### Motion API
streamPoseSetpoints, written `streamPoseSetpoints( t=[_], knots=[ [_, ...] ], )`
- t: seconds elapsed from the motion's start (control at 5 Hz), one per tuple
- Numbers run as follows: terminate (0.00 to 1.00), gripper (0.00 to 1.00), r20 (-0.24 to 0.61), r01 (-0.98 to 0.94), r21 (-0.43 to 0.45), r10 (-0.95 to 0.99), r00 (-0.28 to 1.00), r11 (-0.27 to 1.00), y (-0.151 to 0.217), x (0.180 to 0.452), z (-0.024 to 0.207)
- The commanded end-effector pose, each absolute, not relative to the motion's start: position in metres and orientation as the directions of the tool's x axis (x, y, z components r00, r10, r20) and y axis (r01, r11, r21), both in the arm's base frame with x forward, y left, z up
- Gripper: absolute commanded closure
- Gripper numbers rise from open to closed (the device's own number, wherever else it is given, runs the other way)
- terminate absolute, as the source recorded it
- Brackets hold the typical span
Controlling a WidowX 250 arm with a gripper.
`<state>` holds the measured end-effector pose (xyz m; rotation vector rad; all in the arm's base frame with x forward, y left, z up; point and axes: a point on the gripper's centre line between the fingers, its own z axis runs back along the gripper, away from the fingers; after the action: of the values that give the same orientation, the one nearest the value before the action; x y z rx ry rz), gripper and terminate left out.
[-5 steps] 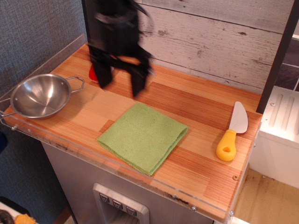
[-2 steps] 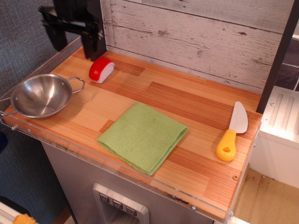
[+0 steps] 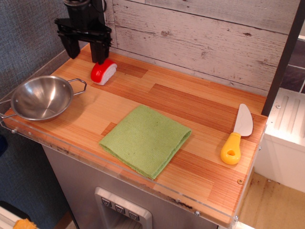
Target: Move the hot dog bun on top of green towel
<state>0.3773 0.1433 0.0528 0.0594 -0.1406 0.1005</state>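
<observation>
The hot dog bun (image 3: 104,72), a small red-topped toy with a white base, lies on the wooden counter near the back left. The green towel (image 3: 146,139) lies folded flat at the counter's middle front, apart from the bun. My black gripper (image 3: 86,54) hangs open just above and behind the bun, to its left. Its two fingers point down and it holds nothing. The right finger (image 3: 99,52) is close above the bun's back end.
A steel bowl (image 3: 41,97) with wire handles sits at the left edge. A yellow-handled toy knife (image 3: 237,135) lies at the right. A plank wall (image 3: 205,38) backs the counter (image 3: 190,105). A dark post (image 3: 284,55) stands at the far right.
The gripper swung from in front of the bun to the far left back corner, then came right and down toward the bun. The bun and towel have not moved.
</observation>
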Motion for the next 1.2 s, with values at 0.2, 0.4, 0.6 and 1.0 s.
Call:
streamPoseSetpoints(
  t=[0.2, 0.4, 0.6, 1.0],
  knots=[
    [0.00, 0.00, 0.151, -0.096, 0.038, 0.089, 0.984, 0.995, 0.124, 0.398, 0.039],
    [0.00, 1.00, 0.169, -0.097, 0.041, 0.089, 0.982, 0.994, 0.125, 0.392, 0.047],
    [0.00, 1.00, 0.246, -0.107, 0.049, 0.092, 0.965, 0.993, 0.117, 0.386, 0.079],
    [0.00, 1.00, 0.396, 0.003, -0.070, 0.025, 0.918, 0.998, 0.050, 0.364, 0.151]
  ],
)
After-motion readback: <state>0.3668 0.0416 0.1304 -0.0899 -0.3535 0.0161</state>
